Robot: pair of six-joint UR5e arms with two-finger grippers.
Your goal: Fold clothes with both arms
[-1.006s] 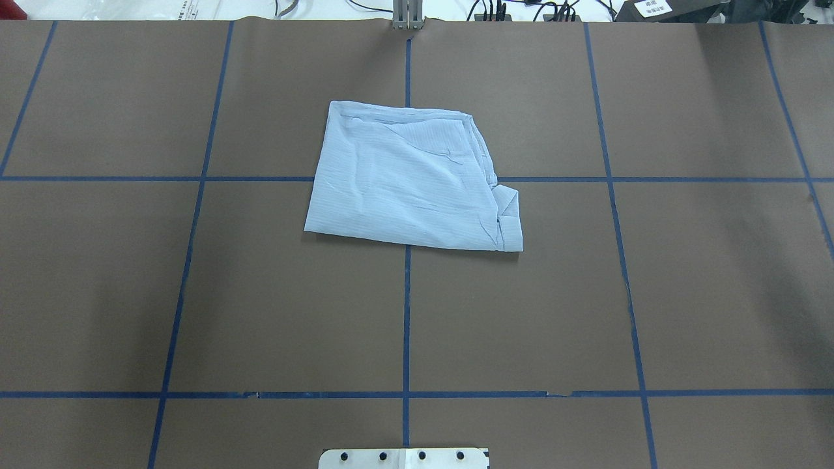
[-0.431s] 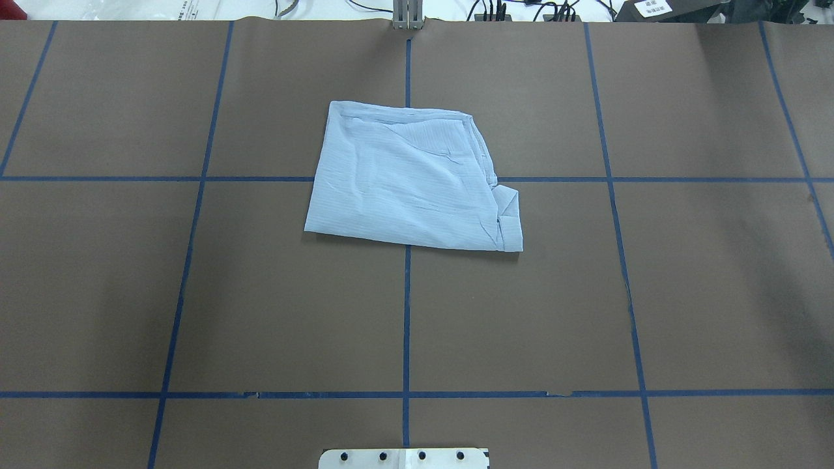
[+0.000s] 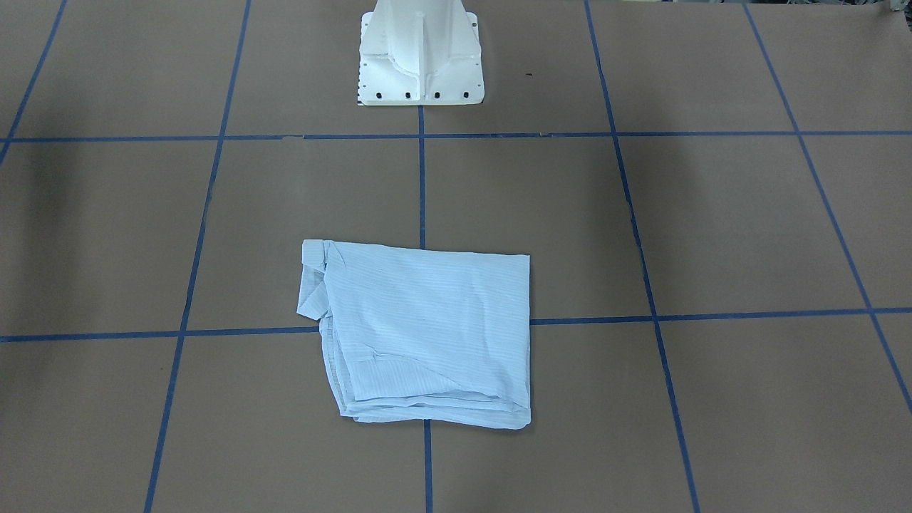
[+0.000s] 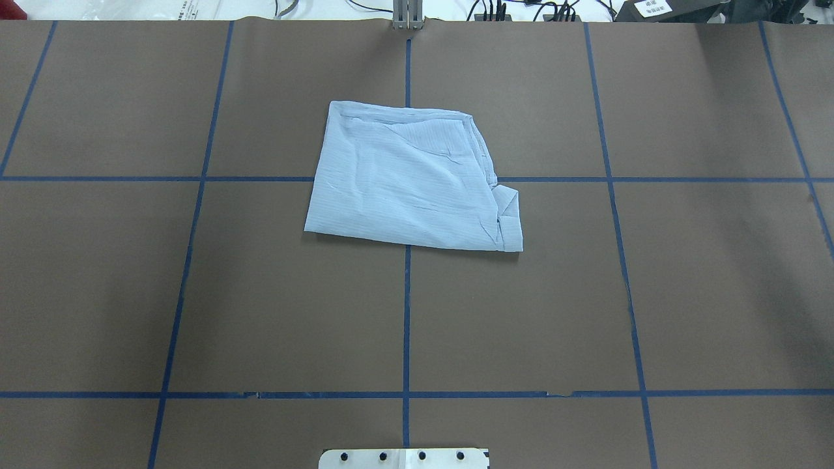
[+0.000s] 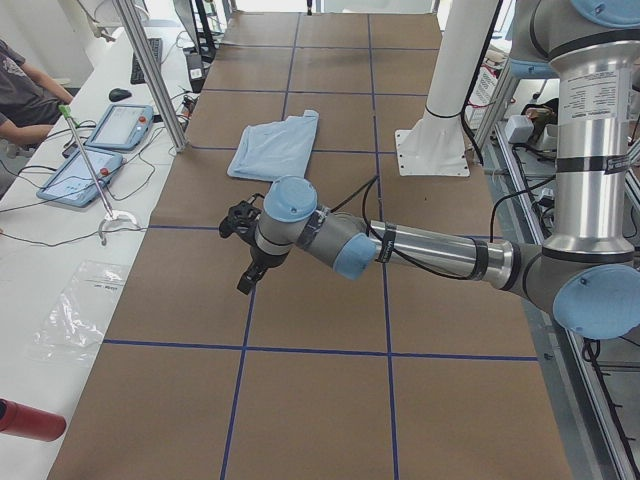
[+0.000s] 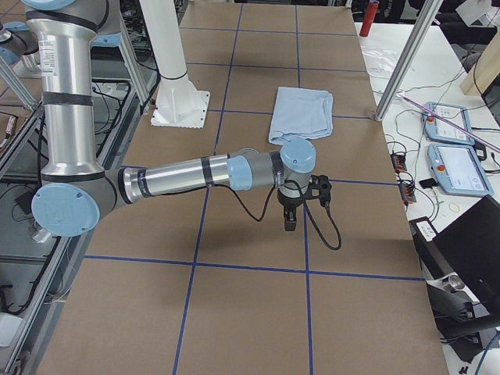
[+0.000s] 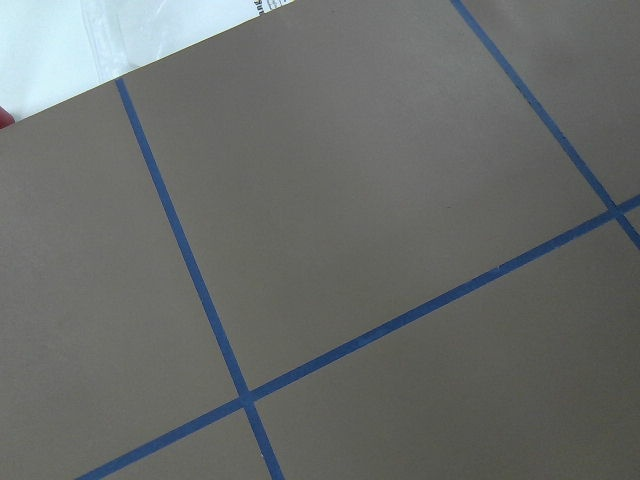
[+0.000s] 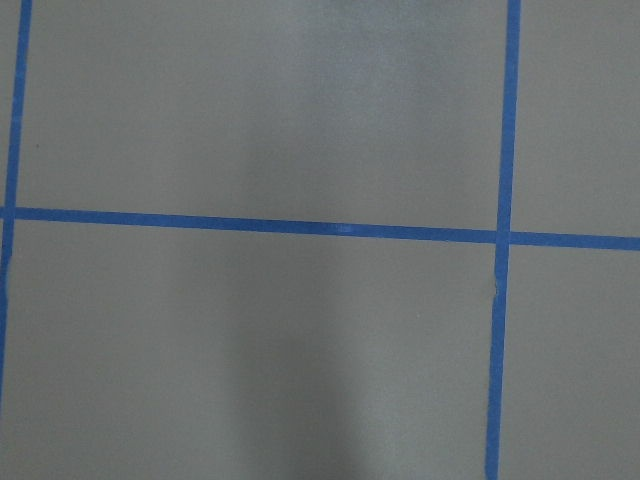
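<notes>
The light-blue shirt (image 4: 404, 182) lies folded into a rough rectangle near the table's middle, with a small flap sticking out at its right edge. It also shows in the front-facing view (image 3: 427, 335), the left view (image 5: 275, 145) and the right view (image 6: 301, 113). No arm touches it. My left gripper (image 5: 245, 275) hangs over bare table, well away from the shirt, and shows only in the left view. My right gripper (image 6: 290, 219) hangs likewise and shows in the right view and, small, at the top edge of the left view. I cannot tell whether either is open or shut. The right wrist view shows only brown table and blue tape; the left one also shows a bit of the white bench.
The brown table (image 4: 195, 293) carries a grid of blue tape lines. The white pedestal base (image 3: 420, 57) stands at the robot's edge. Control tablets (image 5: 105, 125), cables and a red bottle (image 5: 30, 420) lie on the white bench beyond the far edge.
</notes>
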